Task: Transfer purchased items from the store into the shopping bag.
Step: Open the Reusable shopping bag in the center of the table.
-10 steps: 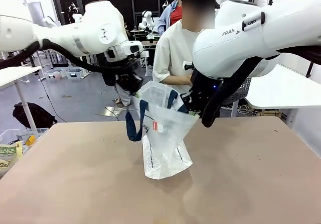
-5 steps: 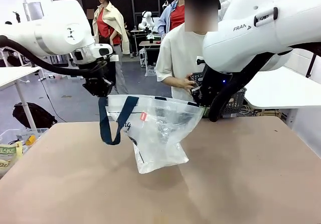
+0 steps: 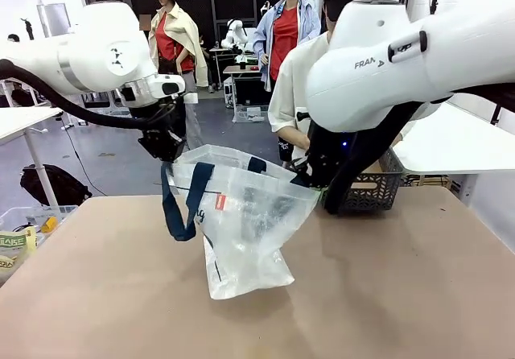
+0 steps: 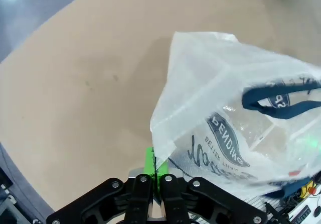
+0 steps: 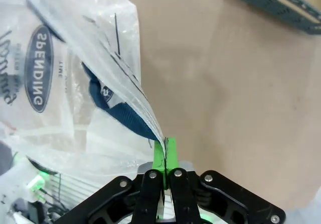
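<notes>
the shopping bag (image 3: 245, 222) is held over mid-table, its rim clenched by the left gripper (image 3: 167, 153) at 10 o'clock and the right gripper (image 3: 309, 175) at 2. the mouth should be pulled taut and wide.

Glossy white rounded shells: left arm (image 3: 96, 49) trails a black cable (image 3: 48, 95); right arm (image 3: 418, 61) bears dark lettering toward 1 o'clock. Black left hand (image 4: 155, 169) and right hand (image 5: 164, 156), green pads (image 4: 149, 161).

Lab hall, white worktables (image 3: 459, 150) around

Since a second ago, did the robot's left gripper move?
Yes. The left gripper went toward picture left, nearer the black backpack on the floor, pulling the shopping bag open.
</notes>
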